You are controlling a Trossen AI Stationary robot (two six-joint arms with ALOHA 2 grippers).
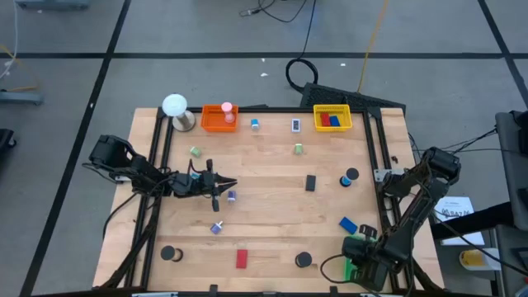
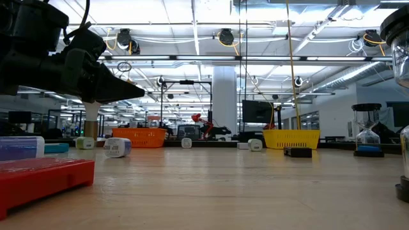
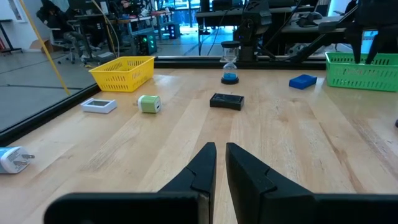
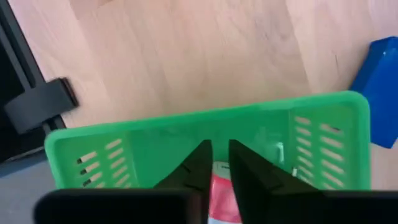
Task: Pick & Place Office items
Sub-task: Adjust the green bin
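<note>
Leftward, the left gripper [image 1: 232, 184] hangs over the table's middle-left, fingers [image 3: 200, 168] pinched narrow on nothing, a purple plug adapter just beside it. Hourglasses, blocks and plug adapters lie scattered across the table [image 1: 272, 206]. At the near right, the right gripper [image 4: 214, 163] hovers narrowed over the green tray [image 4: 205, 134], a red item [image 4: 224, 190] beneath.

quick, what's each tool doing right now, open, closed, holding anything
Left tool: closed, empty, above the table's middle.
Right tool: closed, holding nothing visible, over the green tray with a red piece inside.
</note>
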